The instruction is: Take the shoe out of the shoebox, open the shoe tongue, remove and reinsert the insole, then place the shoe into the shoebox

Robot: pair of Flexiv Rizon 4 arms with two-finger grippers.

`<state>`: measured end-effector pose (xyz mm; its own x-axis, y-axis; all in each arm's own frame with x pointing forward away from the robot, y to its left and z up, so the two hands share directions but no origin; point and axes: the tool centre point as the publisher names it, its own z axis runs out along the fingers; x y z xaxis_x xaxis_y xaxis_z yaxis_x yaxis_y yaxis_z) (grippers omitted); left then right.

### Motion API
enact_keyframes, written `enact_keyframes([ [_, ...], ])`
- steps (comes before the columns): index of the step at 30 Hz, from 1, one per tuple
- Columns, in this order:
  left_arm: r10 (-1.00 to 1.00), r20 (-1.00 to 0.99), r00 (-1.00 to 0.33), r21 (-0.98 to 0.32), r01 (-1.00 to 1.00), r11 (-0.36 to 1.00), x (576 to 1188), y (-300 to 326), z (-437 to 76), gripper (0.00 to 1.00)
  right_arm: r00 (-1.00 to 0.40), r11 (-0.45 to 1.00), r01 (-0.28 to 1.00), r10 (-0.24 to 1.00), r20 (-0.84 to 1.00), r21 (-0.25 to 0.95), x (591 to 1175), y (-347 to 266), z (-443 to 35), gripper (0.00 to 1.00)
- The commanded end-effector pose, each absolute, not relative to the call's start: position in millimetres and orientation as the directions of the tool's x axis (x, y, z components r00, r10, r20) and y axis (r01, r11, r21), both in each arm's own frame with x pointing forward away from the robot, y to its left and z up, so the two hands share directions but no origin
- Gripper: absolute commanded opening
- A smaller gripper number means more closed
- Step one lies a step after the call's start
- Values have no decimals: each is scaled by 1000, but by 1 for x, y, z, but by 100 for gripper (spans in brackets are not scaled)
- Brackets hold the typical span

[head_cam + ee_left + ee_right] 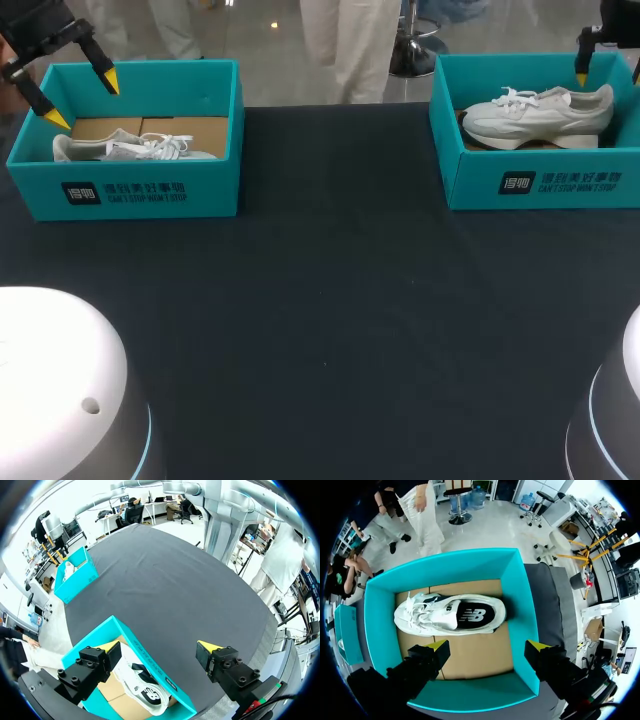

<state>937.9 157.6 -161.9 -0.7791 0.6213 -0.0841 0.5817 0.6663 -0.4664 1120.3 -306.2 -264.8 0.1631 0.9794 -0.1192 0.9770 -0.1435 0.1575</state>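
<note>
The right fingers (438, 645) are spread wide and hold nothing. They hang above the right shoebox (519, 605), with one tip over its cardboard floor and the other near its side wall. Just ahead of them a white shoe (451, 614) rests inside the box, untouched, its dark insole visible through the opening.

The left fingers (209, 648) are also wide open and empty. One tip is over the left shoebox (150, 661) and the other is over the dark worktop (175, 580). A second shoe (144, 689) lies in that box.

This looks like the very first step, since neither shoe is out of its box yet. The next move probably calls for lowering one pair of fingers astride a shoe's narrow width. They would then close on it and lift it clear of the box wall.
</note>
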Motion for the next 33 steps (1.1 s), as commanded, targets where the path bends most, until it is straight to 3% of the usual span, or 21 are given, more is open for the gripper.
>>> enact_keyframes([
  [1, 622, -85, -779, -465, 583, 666, 938, 158, -162, 100, 163, -144, 978, 979, -121, 153, 1122, -306, -265, 100],
  [33, 622, -85, -779, -465, 583, 666, 938, 158, -162, 100, 281, -267, 959, 942, -182, 100, 1153, -329, -309, 100],
])
